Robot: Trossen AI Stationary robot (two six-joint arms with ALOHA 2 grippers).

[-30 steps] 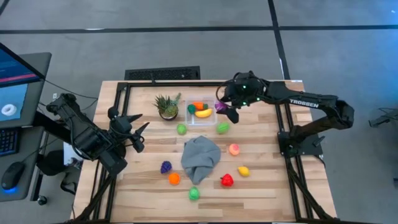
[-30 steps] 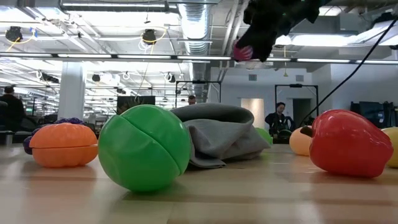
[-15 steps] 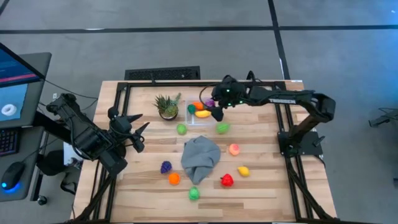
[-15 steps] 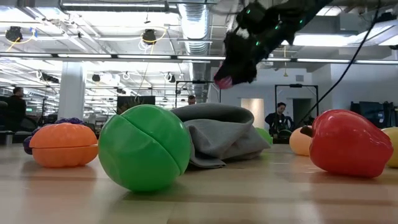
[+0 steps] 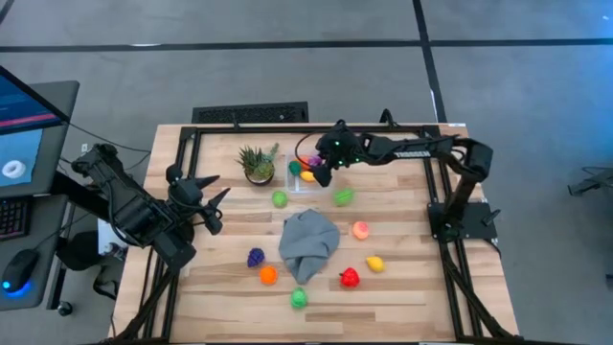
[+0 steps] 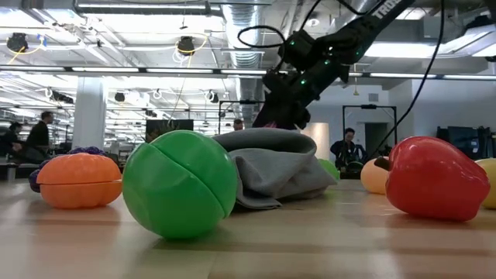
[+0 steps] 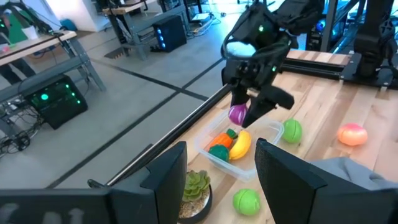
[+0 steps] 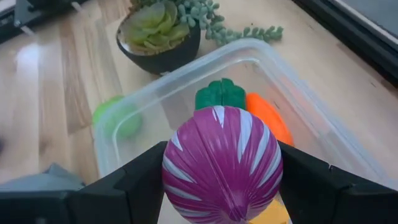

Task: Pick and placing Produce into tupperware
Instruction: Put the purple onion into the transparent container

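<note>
Fingers of my right gripper (image 8: 222,205) are clenched on a purple, white-streaked toy vegetable (image 8: 222,163), one dark finger on each flank, so it sits square between them and cannot roll out. I hold it above the tupperware (image 8: 308,118) rather than in it; from here I judge the release should wait until I am lower, since a round piece dropped from height could bounce off what already lies inside. Below the purple piece the container holds a green piece (image 8: 217,94), an orange carrot (image 8: 267,115) and a yellow banana (image 7: 241,144), which leaves the free room toward the near wall.

Just outside the clear wall lies a green fruit (image 8: 118,118), and past the far corner stands the potted plant (image 8: 163,31), close enough that I should come straight down rather than swing.

Farther out on the table the remaining produce waits around the grey cloth (image 5: 308,241): purple grapes (image 5: 256,257), an orange piece (image 5: 268,275), a green ball (image 5: 300,298), a red one (image 5: 350,278), a yellow one (image 5: 374,263) and a peach-coloured one (image 5: 360,229).

My left gripper (image 5: 213,206) idles at the table's left edge, fingers parted and empty.
</note>
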